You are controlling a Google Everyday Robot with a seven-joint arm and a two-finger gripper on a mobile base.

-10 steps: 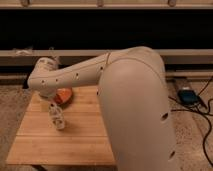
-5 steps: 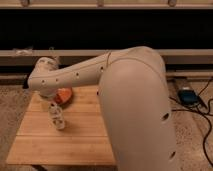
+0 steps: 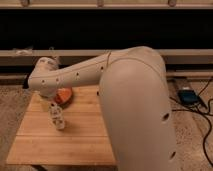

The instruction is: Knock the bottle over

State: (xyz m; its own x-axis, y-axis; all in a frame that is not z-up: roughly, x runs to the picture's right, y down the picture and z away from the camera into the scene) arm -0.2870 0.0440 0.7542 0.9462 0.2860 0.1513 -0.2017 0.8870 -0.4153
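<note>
Hanging left of centre, the gripper (image 3: 49, 103) sits just above the bottle (image 3: 58, 119).
The bottle stands on the table (image 3: 75, 137), just below the bowl (image 3: 64, 96); whether the gripper is open, I cannot tell.

Wooden table (image 3: 80, 136) on speckled floor (image 3: 12, 107), dark wall (image 3: 100, 30) behind.

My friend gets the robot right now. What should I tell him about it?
Gripper: at the arm's end, low over the left part of the light wooden table, right above the bottle.
Small clear ribbed plastic bottle: looks upright on the table, just in front of the round orange bowl.
Done: the gripper is at the bottle.
Left: push the bottle so it tips over.
</note>
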